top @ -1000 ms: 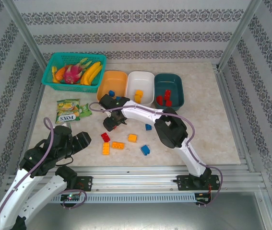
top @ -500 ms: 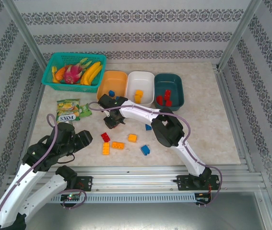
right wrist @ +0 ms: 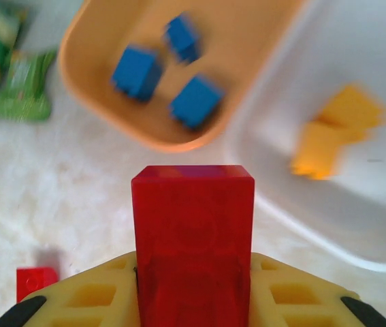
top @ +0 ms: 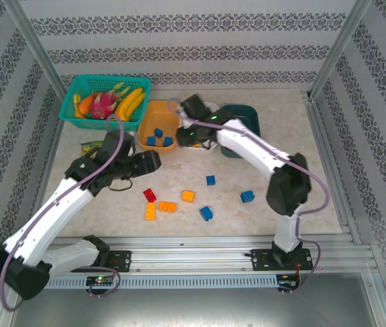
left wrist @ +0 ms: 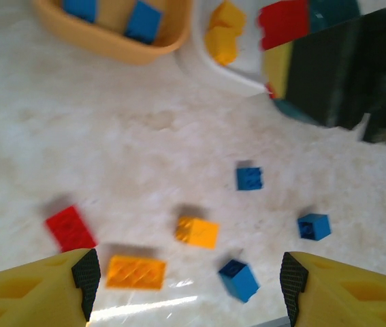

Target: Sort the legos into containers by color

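My right gripper (right wrist: pixel 193 286) is shut on a red lego (right wrist: pixel 193 231) and hangs in front of the orange tray (top: pixel 157 117) and white tray (right wrist: pixel 356 225); the gripper (top: pixel 184 138) and its red lego (left wrist: pixel 284 22) also show from outside. Three blue legos (right wrist: pixel 193 101) lie in the orange tray and yellow ones (right wrist: pixel 329 136) in the white. The dark teal tray (top: pixel 247 122) is partly hidden by the right arm. My left gripper (left wrist: pixel 189 286) is open, high over loose legos: red (top: pixel 150 195), orange (top: pixel 167 206), yellow (top: pixel 188 196), blue (top: pixel 206 213).
A teal lattice basket (top: pixel 104 95) of toy fruit stands at the back left. A green snack packet (right wrist: pixel 15 88) lies left of the orange tray, partly under my left arm. More blue legos (top: pixel 248 196) sit right of centre. Metal frame posts border the table.
My right gripper has shut on a red lego and risen from the table's left-middle to the trays. The left arm has reached forward from the near-left corner over the table.
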Robot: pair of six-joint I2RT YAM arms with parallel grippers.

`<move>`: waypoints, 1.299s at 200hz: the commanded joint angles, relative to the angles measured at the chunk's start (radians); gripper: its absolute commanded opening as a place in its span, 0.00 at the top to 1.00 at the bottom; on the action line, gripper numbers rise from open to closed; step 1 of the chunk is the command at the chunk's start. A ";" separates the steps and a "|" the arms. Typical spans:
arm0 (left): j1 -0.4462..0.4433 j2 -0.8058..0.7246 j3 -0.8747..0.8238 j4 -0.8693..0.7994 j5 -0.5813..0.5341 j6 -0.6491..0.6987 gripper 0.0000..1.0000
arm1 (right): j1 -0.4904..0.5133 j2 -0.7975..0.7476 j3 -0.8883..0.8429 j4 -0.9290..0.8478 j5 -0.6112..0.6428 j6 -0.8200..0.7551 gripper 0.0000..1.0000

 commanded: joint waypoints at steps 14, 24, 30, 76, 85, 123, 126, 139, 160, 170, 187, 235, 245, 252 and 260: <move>-0.062 0.186 0.140 0.183 0.065 0.067 0.27 | -0.183 -0.092 -0.122 -0.026 0.040 0.072 0.70; -0.077 0.241 0.178 0.201 0.074 0.070 0.27 | -0.235 -0.096 -0.131 -0.041 0.054 0.079 0.69; -0.086 0.274 0.199 0.212 0.082 0.069 0.27 | -0.261 -0.091 -0.135 -0.048 0.059 0.083 0.69; -0.123 0.499 0.369 0.292 0.139 0.050 0.27 | -0.414 0.033 -0.087 -0.079 0.110 0.044 0.69; -0.124 0.533 0.396 0.305 0.147 0.043 0.27 | -0.425 0.068 -0.067 -0.085 0.121 0.032 0.69; -0.123 0.647 0.534 0.282 0.152 0.057 0.27 | -0.437 0.204 0.027 -0.146 0.200 -0.012 0.69; -0.123 0.653 0.542 0.279 0.152 0.058 0.27 | -0.438 0.214 0.034 -0.151 0.207 -0.012 0.69; -0.123 0.670 0.568 0.272 0.152 0.065 0.27 | -0.438 0.244 0.051 -0.168 0.231 -0.016 0.69; -0.123 0.679 0.579 0.273 0.151 0.064 0.27 | -0.441 0.269 0.056 -0.189 0.261 -0.016 0.70; -0.123 0.676 0.573 0.276 0.149 0.060 0.27 | -0.441 0.269 0.047 -0.188 0.267 -0.014 0.69; -0.123 0.667 0.557 0.284 0.144 0.055 0.27 | -0.445 0.271 0.035 -0.185 0.263 -0.009 0.69; -0.123 0.650 0.541 0.265 0.140 0.056 0.27 | -0.448 0.300 0.040 -0.208 0.231 0.013 0.60; -0.123 0.644 0.540 0.254 0.135 0.057 0.27 | -0.447 0.295 0.035 -0.201 0.225 0.019 0.57; -0.123 0.636 0.537 0.247 0.130 0.055 0.27 | -0.447 0.290 0.034 -0.196 0.224 0.021 0.55; -0.123 0.626 0.531 0.240 0.121 0.053 0.27 | -0.442 0.283 0.036 -0.194 0.224 0.024 0.51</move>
